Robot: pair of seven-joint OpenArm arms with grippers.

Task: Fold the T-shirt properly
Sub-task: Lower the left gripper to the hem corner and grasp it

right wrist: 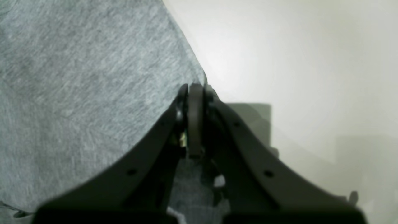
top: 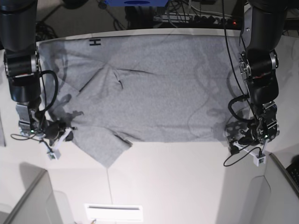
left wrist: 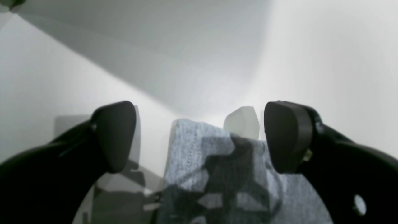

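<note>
The heather-grey T-shirt (top: pixel 154 88) lies spread on the white table (top: pixel 177 177), plain side up, with one sleeve (top: pixel 108 150) sticking out toward the front. My right gripper (top: pixel 60 133) is at the shirt's left edge; in the right wrist view it (right wrist: pixel 194 90) is shut on the edge of the grey cloth (right wrist: pixel 77 81). My left gripper (top: pixel 235 140) is at the shirt's front right corner. In the left wrist view it (left wrist: pixel 200 137) is open, with a turned-up piece of the shirt (left wrist: pixel 217 168) between the jaws.
Cables and a power strip (top: pixel 196 18) run behind the table's back edge. A black H mark (top: pixel 95 42) sits at the back left. A white label (top: pixel 113 212) lies at the front. Grey panels (top: pixel 28 200) stand at the front corners.
</note>
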